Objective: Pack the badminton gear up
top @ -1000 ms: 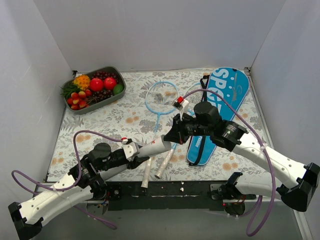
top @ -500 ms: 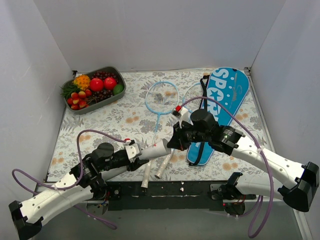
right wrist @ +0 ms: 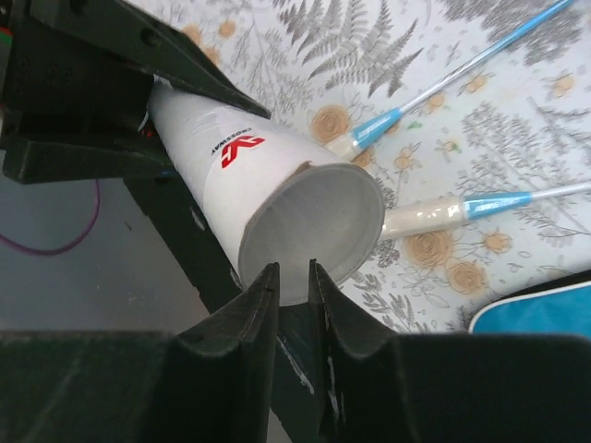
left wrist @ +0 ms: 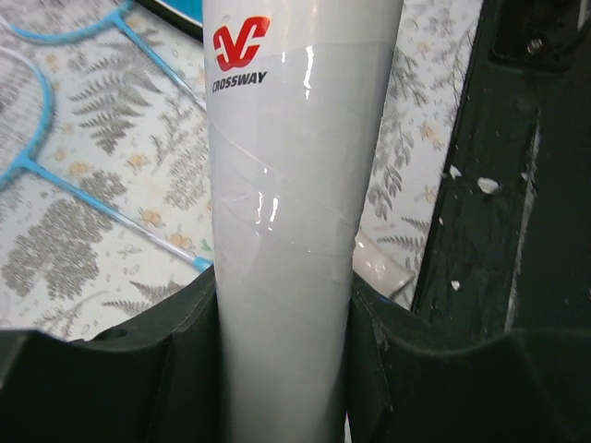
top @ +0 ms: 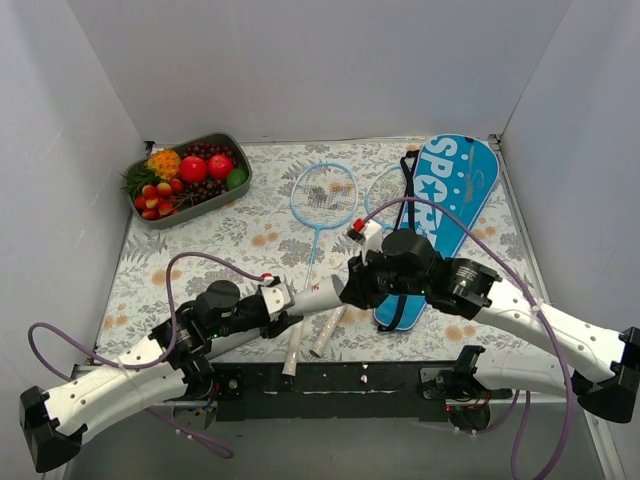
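**Two arms met at the mouth of a shuttlecock tube**

The left gripper [left wrist: 282,309] was clamped around the white shuttlecock tube [top: 318,297], its black fingers [left wrist: 180,365] pressed against both sides of the barrel below a red "CROSSWAY" logo. The tube was held slanted above the front middle of the floral tablecloth [top: 200,260], crossing over the rackets' shafts, with its open mouth turned toward the right arm.

The right gripper [right wrist: 289,277] sat at the lower rim of that mouth. Its fingers stood slightly apart with a narrow gap between them; whether either one touched the cardboard could not be told.

Both light-blue rackets [top: 325,190] lay flat on the cloth, heads side by side toward the back wall and pale handles [top: 293,352] near the front edge. The blue "SPORT" bag [top: 455,190] rested just to their right, its black strap [top: 408,175] trailing along the near side and its lower middle hidden under the right arm. A grey tray [top: 212,204] of fruit sat in the far left corner, well apart from the gear.
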`<action>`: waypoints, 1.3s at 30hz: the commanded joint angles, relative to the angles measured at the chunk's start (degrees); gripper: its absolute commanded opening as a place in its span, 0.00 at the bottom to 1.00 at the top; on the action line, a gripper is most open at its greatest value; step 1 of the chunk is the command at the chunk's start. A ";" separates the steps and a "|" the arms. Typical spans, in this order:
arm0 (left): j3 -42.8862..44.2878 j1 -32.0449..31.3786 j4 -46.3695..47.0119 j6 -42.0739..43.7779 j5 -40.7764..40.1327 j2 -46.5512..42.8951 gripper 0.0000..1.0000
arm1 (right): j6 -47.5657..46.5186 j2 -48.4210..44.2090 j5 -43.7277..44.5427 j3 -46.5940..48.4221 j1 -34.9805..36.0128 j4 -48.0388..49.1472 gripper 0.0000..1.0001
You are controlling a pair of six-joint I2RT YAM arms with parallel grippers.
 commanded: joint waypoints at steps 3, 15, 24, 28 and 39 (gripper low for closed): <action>7.22 -0.29 15.09 2.13 -21.95 6.42 0.00 | -0.89 -5.18 7.38 9.37 -3.11 -8.02 0.29; 24.51 19.20 13.88 -0.93 -22.68 29.61 0.01 | -2.74 -8.71 12.23 11.93 -3.91 -14.44 0.32; 35.00 32.66 11.14 -2.26 -19.60 46.24 0.00 | -2.22 -9.41 5.65 9.82 -4.08 -13.56 0.32; 34.57 34.25 9.73 0.81 -18.46 51.24 0.00 | -1.95 -10.03 4.59 8.77 -4.17 -13.56 0.32; 30.17 35.65 9.02 5.39 -18.45 57.67 0.02 | -1.95 -12.05 2.21 4.90 -4.08 -13.21 0.37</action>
